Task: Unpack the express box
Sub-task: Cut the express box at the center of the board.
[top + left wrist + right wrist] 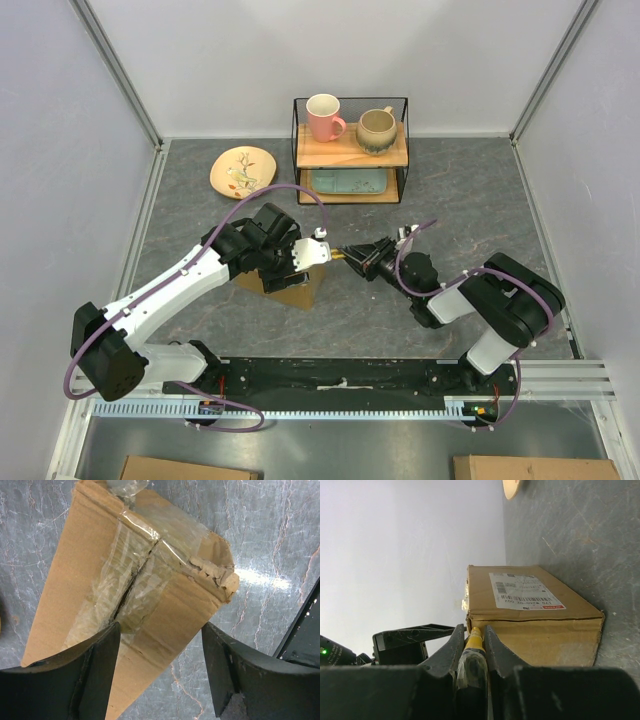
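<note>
One express box [300, 290] lies mid-desk [470, 200] in the overhead view, mostly hidden under the left claw [318, 250], while the right claw [350, 258] points at its right end. Behind them stand one wire rack [350, 150] carrying two mugs, a pink mug [323, 116] and a beige mug [377, 130], with one tray [348, 181] below and one plate [243, 171] beside it. From the left wrist, the left claw hangs spread wide above the box's taped top, gripping nothing. The clear tape [150, 540] is split along the seam, and one corner is torn. From the right wrist, the right claw is clamped on one yellow-tipped tool [473, 641], whose tip meets the box's edge, and one white label [522, 597] shows on a side face. The carton looks stiff yet light, likely to skid on the smooth desk. Its tape seems slick, so a flap edge at the split seam looks the best hold.
</note>
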`<state>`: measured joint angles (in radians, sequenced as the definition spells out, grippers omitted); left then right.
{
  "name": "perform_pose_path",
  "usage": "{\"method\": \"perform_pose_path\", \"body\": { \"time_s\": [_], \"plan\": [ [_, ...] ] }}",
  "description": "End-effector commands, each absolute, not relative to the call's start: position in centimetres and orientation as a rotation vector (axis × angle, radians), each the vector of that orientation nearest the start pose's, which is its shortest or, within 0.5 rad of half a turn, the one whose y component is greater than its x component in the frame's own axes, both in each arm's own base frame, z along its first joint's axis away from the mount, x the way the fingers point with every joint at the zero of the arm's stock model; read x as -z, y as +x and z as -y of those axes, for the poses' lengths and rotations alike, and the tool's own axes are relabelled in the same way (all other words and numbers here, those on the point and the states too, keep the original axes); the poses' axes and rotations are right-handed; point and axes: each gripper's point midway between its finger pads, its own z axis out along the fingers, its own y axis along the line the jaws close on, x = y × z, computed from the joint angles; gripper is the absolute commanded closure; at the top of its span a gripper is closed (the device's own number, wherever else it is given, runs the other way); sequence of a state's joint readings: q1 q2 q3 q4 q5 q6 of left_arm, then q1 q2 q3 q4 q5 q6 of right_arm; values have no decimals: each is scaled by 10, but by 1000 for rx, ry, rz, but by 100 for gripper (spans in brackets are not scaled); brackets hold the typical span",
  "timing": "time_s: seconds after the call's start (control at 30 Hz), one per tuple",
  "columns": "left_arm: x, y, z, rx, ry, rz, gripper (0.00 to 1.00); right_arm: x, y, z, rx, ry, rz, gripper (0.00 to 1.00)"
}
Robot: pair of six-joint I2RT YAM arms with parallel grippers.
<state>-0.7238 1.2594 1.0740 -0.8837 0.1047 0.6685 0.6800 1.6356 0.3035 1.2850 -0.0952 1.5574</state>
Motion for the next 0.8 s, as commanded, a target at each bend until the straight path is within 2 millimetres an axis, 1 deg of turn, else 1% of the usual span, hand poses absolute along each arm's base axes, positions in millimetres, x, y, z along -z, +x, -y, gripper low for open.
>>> {"method": "perform_pose_path", "body": {
  "time_s": [0.0, 0.07, 0.13, 0.2, 0.4, 0.43, 0.47, 0.53, 0.6, 0.63, 0.67, 0.77],
  "plan": [
    [-157, 222, 188, 172, 1644, -1987, 28, -267, 269, -288, -1972, 534, -1302, 100],
    [-158, 223, 188, 175, 1639, -1989, 28, -269, 269, -291, -1970, 527, -1306, 100],
    [-157, 222, 188, 177, 1640, -1989, 28, -275, 271, -293, -1977, 513, -1292, 100],
    [-158, 222, 188, 175, 1640, -1987, 29, -276, 270, -299, -1980, 498, -1304, 100],
    [-160, 222, 186, 162, 1634, -1982, 29, -261, 267, -311, -1959, 469, -1377, 100],
    [-160, 222, 186, 164, 1633, -1979, 29, -258, 268, -311, -1955, 474, -1385, 100],
    [-161, 222, 185, 162, 1632, -1978, 29, -248, 267, -308, -1939, 492, -1405, 100],
    [-159, 221, 185, 162, 1635, -1979, 29, -244, 270, -301, -1918, 504, -1407, 100],
    [-157, 219, 183, 162, 1640, -1983, 29, -242, 270, -294, -1899, 505, -1411, 100],
    [-156, 219, 183, 161, 1640, -1986, 29, -238, 270, -293, -1879, 497, -1431, 100],
    [-156, 219, 182, 161, 1640, -1986, 29, -241, 268, -292, -1875, 485, -1429, 100],
    [-157, 220, 183, 161, 1639, -1985, 29, -237, 266, -289, -1841, 482, -1456, 100]
  ]
}}
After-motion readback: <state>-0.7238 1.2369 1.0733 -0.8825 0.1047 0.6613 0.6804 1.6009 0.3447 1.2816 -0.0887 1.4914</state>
